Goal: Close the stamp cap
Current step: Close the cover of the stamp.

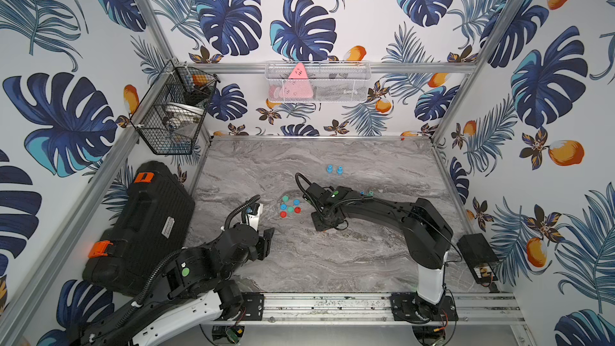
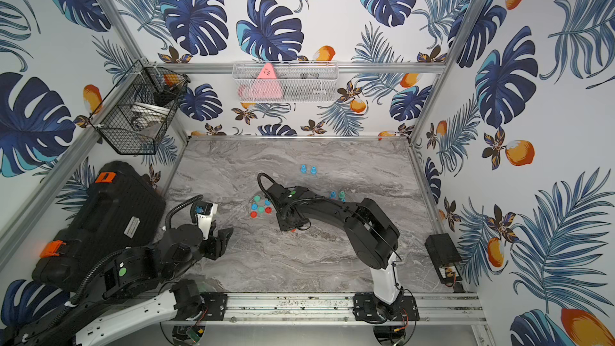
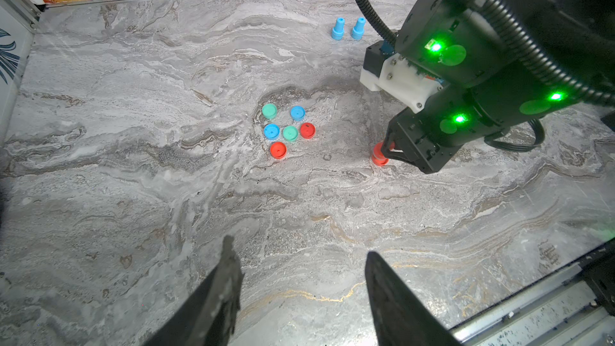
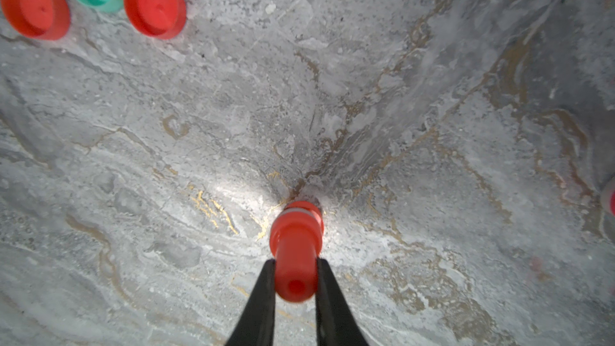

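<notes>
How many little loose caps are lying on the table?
6 in one cluster on the table: two teal caps, two blue caps, two red caps. The right arm may hide more.

No legible text anywhere. White label [image 1: 168, 227] on the black case [image 1: 133, 214]: print too small to read. Orange badge [image 1: 143, 177] on the same case: dark mark, not decipherable. Pink triangular piece [image 1: 298, 84] in the white wire basket [image 1: 349, 93]: tiny dark marks, unreadable.
</notes>
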Motion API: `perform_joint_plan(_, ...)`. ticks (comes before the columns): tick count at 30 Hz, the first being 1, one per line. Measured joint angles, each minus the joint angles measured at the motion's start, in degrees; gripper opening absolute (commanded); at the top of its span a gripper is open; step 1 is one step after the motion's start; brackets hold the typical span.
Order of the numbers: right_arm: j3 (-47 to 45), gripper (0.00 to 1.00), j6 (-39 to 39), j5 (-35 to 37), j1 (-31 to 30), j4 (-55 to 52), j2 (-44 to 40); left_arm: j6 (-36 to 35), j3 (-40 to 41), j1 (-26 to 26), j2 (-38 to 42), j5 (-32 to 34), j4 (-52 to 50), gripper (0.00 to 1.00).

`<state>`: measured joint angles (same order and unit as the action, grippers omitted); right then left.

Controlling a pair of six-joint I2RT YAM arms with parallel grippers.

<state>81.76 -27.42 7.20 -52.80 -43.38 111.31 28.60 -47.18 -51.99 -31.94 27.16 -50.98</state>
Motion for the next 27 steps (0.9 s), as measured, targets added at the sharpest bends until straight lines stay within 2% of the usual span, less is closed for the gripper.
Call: perform_joint_plan(27, -1.4, 0.20, -0.4, 0.4, -0.1, 0.1, -0.2, 0.0, 0.0, 0.0, -0.1, 0.0, 0.0, 0.64)
